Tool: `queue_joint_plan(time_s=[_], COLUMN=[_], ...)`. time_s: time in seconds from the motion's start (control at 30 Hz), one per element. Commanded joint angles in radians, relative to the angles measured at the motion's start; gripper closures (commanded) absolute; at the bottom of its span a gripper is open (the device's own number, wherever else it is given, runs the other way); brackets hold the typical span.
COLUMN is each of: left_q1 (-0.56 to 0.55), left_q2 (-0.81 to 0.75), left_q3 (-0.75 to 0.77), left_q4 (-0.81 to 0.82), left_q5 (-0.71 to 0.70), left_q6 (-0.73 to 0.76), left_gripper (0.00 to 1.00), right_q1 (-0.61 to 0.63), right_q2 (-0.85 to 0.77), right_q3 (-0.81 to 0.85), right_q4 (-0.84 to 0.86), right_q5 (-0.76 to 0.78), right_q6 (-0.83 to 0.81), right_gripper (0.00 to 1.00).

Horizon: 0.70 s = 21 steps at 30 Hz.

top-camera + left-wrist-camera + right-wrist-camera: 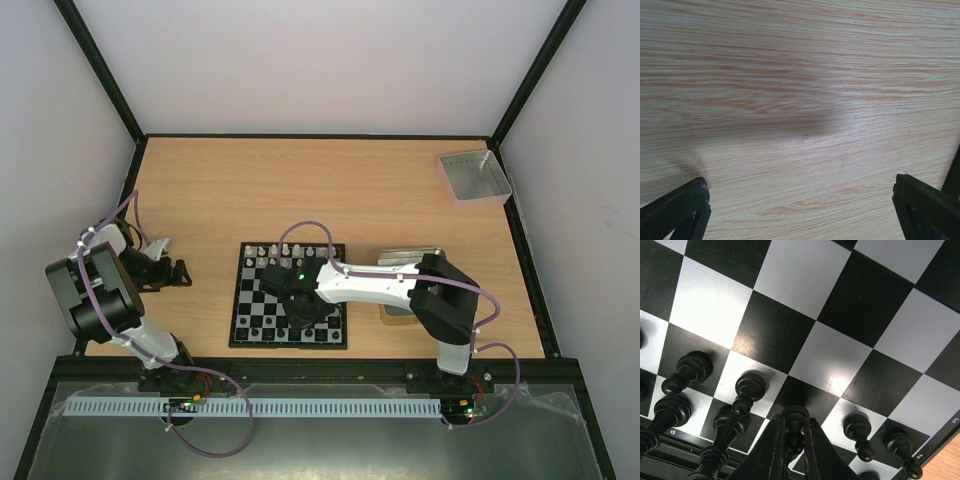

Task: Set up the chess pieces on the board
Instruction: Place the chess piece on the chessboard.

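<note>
The board [256,318] lies at the table's middle, with white chess pieces [262,252] on its far rows and black ones along its near rows. My right gripper [794,440] is low over the board's near side and shut on a black pawn [795,419]. That pawn stands upright with its base on a black square. Other black pawns [751,387] stand in the same row on either side, and taller black pieces [722,432] stand behind. My left gripper [800,185] hangs open over bare wood left of the board, holding nothing.
A shallow metal tin [405,260] lies right of the board, partly under the right arm. A grey square tray [474,177] sits at the far right corner. Black frame rails edge the table.
</note>
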Motion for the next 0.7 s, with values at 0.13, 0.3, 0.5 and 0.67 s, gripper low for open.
queue_joint_plan(time_s=[0.13, 0.3, 0.5, 0.67], left_q1=[-0.006, -0.006, -0.005, -0.004], left_q2=[0.004, 0.001, 0.001, 0.002], left_q3=[-0.008, -0.008, -0.008, -0.008], left_q4=[-0.021, -0.022, -0.02, -0.02], left_q5=[0.002, 0.002, -0.001, -0.001], left_q6=[-0.003, -0.003, -0.004, -0.004], left_gripper=[0.01, 0.01, 0.01, 0.01], right_q1=[-0.007, -0.007, -0.009, -0.009], right_q2=[0.015, 0.018, 0.019, 0.013], right_q3=[-0.015, -0.013, -0.012, -0.015], right_q4=[-0.006, -0.008, -0.011, -0.008], right_q5=[-0.004, -0.004, -0.005, 0.005], right_q6=[0.008, 0.009, 0.01, 0.015], right_gripper=[0.91, 0.9, 0.83, 0.79])
